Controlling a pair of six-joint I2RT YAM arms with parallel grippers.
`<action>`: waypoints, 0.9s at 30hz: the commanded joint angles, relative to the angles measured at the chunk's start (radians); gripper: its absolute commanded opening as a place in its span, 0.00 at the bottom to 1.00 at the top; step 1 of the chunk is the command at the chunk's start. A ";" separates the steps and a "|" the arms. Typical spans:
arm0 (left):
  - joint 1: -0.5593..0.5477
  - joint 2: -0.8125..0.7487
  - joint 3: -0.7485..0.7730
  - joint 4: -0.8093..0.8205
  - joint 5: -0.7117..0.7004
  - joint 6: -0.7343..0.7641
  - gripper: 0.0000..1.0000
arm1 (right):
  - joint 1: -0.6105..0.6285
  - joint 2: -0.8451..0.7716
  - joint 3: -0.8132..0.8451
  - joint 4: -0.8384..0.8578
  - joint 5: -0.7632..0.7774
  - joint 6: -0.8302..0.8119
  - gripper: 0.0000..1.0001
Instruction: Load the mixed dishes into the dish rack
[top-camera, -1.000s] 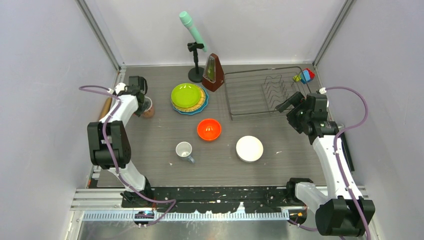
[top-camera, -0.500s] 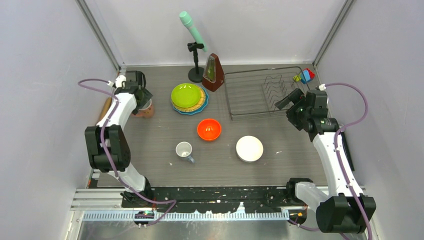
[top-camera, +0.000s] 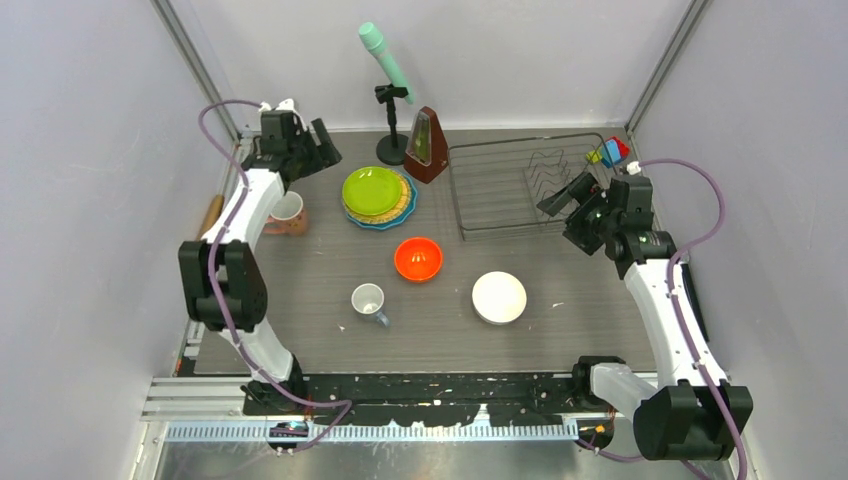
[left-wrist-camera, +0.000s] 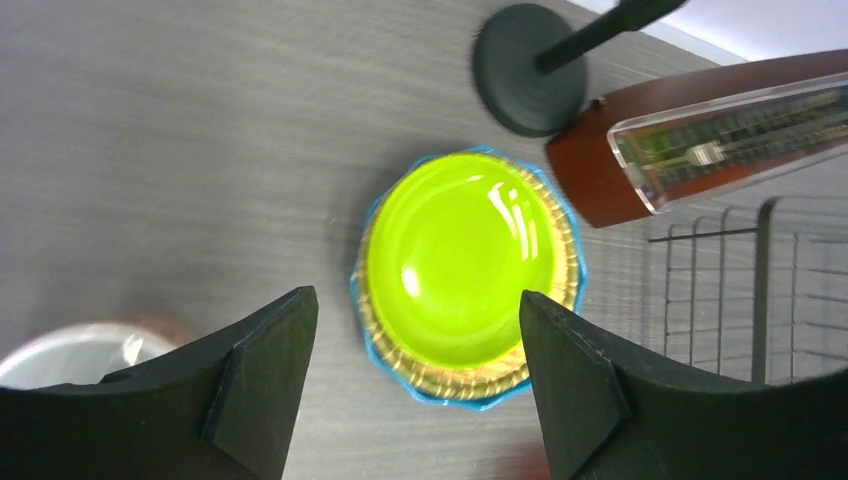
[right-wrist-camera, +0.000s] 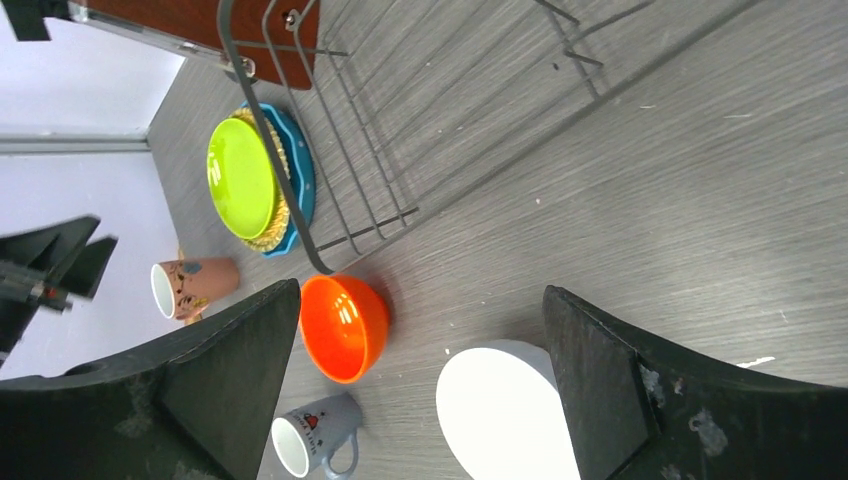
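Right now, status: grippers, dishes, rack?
Left gripper open, empty, facing round lime-green plate. Right gripper open, empty, near dark wire dish rack. Rack holds no dishes. Brown pyramid-shaped metronome at rack's far-left corner.

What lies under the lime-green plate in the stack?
Under the lime-green plate sits a yellow-rimmed plate, and beneath that a blue plate. Only their rims show; their centres are covered.

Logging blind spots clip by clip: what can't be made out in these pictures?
Blue plate and yellow-rimmed plate: every view, only rims show under the round lime-green plate.
Wooden rolling pin: top view, mostly behind the white left arm.
Pink mug: left wrist view, blurred, half behind the black finger.
Round white bowl: right wrist view, cut off by the bottom edge.
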 joint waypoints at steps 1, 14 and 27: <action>0.004 0.148 0.155 0.014 0.215 0.109 0.75 | 0.010 0.013 0.069 0.049 -0.059 -0.017 0.97; 0.005 0.454 0.374 -0.115 0.285 0.207 0.62 | 0.022 0.066 0.082 0.088 -0.103 -0.018 0.96; 0.027 0.548 0.396 -0.142 0.298 0.178 0.26 | 0.096 0.120 0.102 0.114 -0.101 -0.017 0.93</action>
